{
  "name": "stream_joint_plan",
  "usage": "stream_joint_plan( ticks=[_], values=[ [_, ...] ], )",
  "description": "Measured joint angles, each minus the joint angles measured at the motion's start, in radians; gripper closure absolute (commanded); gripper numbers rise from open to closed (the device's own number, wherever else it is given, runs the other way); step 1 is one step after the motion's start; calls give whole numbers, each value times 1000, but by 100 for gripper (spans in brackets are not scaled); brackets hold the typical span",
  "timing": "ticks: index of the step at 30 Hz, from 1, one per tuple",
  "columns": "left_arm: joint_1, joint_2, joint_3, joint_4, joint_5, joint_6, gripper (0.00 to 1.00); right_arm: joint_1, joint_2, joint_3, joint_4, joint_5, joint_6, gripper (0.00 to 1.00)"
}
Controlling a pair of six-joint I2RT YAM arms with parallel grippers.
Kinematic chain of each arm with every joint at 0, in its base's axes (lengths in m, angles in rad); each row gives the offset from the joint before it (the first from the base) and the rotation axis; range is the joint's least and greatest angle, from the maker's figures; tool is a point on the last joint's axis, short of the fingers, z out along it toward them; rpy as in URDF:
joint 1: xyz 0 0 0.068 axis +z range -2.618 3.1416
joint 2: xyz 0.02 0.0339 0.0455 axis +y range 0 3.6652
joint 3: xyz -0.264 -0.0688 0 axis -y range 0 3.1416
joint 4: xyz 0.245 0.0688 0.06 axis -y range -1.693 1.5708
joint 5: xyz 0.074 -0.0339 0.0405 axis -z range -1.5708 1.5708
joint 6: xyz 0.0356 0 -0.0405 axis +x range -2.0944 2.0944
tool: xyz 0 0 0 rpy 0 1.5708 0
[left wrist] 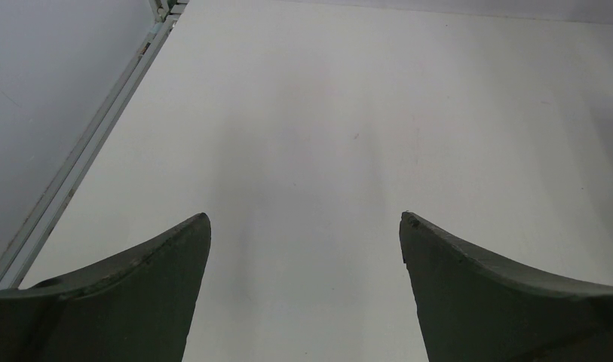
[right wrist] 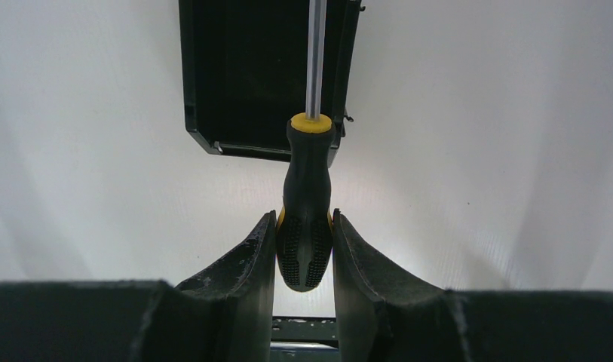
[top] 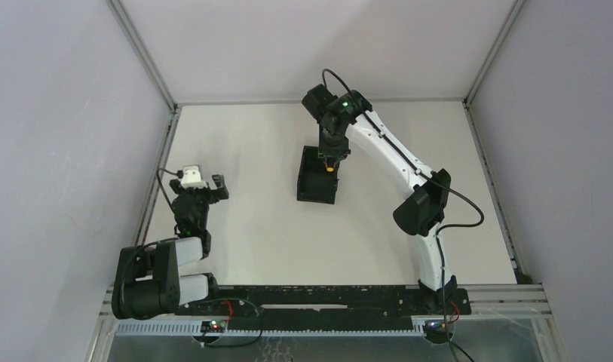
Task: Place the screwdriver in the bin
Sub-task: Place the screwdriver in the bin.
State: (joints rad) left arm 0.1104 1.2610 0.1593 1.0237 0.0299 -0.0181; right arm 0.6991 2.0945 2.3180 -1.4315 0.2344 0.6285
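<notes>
The right arm [top: 420, 204] reaches from its base at the near right corner, bends at the elbow and stretches far and left across the tabletop [top: 250, 226]. Its wrist tips down so that the right claw [right wrist: 303, 219] hangs over the bin [right wrist: 243, 68]. The claw is narrow, its two fingers [right wrist: 250, 256] pressed on either side of the ribbed black butt of the screwdriver [right wrist: 307, 181].

In the right wrist view the handle runs straight out from the claw. Its yellow collar sits at the bin's nearest wall, close to the right-hand corner. The thin shaft carries on over the open top along the right wall. Its tip is cut off by the frame, so whether it touches the bin floor cannot be told.

The bin stands near the middle of the tabletop with bare surface on every side of it. Metal rails [top: 156, 181] edge the tabletop left and right, well apart from the bin.

The left arm [top: 163, 271] is folded close to its base at the near left. The left claw [left wrist: 304, 219] is wide, with only bare tabletop between its fingers, and is well apart from the bin.
</notes>
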Motion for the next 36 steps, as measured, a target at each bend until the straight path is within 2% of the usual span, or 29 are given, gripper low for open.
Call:
stream_joint_plan(
  ticks=[25,36],
  values=[
    [0,0,0,0,0,0,0,8,106,-1,85,-9,6,100],
    [0,0,0,0,0,0,0,8,144,-80,154,-37,6,100]
  ],
)
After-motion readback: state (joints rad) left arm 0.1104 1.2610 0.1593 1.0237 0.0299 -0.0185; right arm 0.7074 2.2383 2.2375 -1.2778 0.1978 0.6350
